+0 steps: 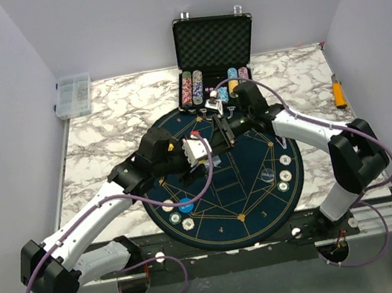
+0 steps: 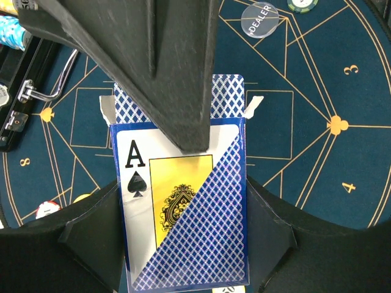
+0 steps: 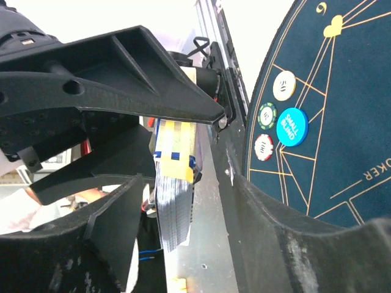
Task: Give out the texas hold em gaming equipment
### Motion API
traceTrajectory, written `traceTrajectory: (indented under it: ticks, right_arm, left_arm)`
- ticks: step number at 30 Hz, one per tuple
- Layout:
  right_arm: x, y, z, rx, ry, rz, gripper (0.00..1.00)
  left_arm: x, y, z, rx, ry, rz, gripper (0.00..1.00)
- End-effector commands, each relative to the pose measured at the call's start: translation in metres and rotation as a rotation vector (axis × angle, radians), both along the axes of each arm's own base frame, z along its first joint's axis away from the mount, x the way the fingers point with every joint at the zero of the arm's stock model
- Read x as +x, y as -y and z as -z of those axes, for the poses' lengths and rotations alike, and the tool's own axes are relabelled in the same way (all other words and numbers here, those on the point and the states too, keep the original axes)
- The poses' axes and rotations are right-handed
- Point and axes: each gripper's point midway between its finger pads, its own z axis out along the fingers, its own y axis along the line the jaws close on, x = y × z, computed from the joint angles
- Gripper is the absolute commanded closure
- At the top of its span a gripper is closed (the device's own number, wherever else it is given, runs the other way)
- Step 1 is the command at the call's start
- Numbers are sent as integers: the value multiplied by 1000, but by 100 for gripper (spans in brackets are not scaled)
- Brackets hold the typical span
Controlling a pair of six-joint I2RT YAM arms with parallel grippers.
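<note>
My left gripper (image 1: 200, 150) is shut on a playing-card box (image 2: 183, 201) printed with an ace of spades and a blue lattice, and holds it above the round dark-blue mat (image 1: 255, 208). The box's top flaps are open. One right finger (image 2: 165, 67) lies over the box's open end. In the right wrist view the grey-edged card deck (image 3: 174, 207) sticks out of the box, between the spread fingers of my right gripper (image 3: 183, 183), close to one finger and apart from the other. The clear dealer disc (image 2: 259, 18) and the blue small-blind disc (image 3: 292, 126) lie on the mat.
An open black case (image 1: 212, 38) with rows of chips (image 1: 193, 87) stands behind the mat. Loose chips lie at the mat's right (image 1: 285, 174) and left (image 1: 174, 216). A clear compartment box (image 1: 73, 95) sits far left, a yellow knife (image 1: 338, 90) far right.
</note>
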Motion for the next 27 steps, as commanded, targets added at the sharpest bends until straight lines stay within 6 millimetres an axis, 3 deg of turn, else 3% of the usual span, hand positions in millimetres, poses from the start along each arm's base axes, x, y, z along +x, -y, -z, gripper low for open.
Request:
traceTrajectory:
  ticks: [1,6,7,8,10,12,13,20,27]
  right_arm:
    - [-3,-8,-4,28,16,-41,43]
    - [-2,-9,-6,39,4,-51,81]
    - [-2,-9,-7,44,4,-56,89]
    - [-3,-9,-7,46,0,-58,96]
    - [-4,-8,-7,50,-4,-62,99]
    - [-5,-8,-9,60,-6,-65,99]
    - [-6,-8,-10,66,-14,-70,99]
    - [-10,-8,-19,111,-10,-87,99]
    - [-12,-8,-21,113,-3,-79,99]
  left_arm:
    - [3,10,-25,-59,25,22,100]
    - [-1,10,-25,-57,27,43,100]
    - [0,10,-25,-59,27,39,96]
    - [0,9,-25,-60,24,34,75]
    - [0,9,-27,-78,26,23,37]
    - [0,9,-27,-103,36,11,6]
    - [-1,9,-25,-109,38,15,2]
    - [5,14,-19,-118,57,14,2]
    - [13,18,-10,-88,61,12,16]
